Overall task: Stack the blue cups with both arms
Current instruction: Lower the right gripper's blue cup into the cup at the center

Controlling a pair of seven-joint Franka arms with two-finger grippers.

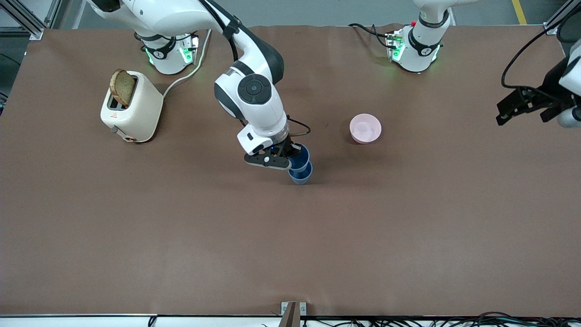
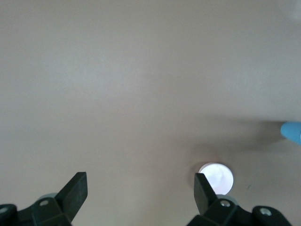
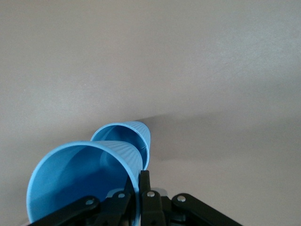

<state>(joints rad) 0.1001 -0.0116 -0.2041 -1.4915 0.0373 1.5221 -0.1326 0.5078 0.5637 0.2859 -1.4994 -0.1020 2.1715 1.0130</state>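
Note:
Two blue cups are at the middle of the table. One blue cup [image 1: 300,175] stands on the table. My right gripper [image 1: 290,156] is shut on the rim of the other blue cup [image 1: 301,156] and holds it tilted right over the standing cup's mouth, the two overlapping. In the right wrist view the held cup [image 3: 80,179] fills the foreground, pinched by my right gripper [image 3: 141,181], with the standing cup [image 3: 123,135] just past it. My left gripper [image 1: 522,113] waits open and empty, high over the left arm's end of the table; its open jaws show in the left wrist view [image 2: 139,183].
A pink bowl [image 1: 365,128] sits beside the cups toward the left arm's end; it also shows in the left wrist view [image 2: 216,178]. A cream toaster [image 1: 131,113] holding a bread slice [image 1: 122,87] stands near the right arm's base, its cord trailing to the table's edge.

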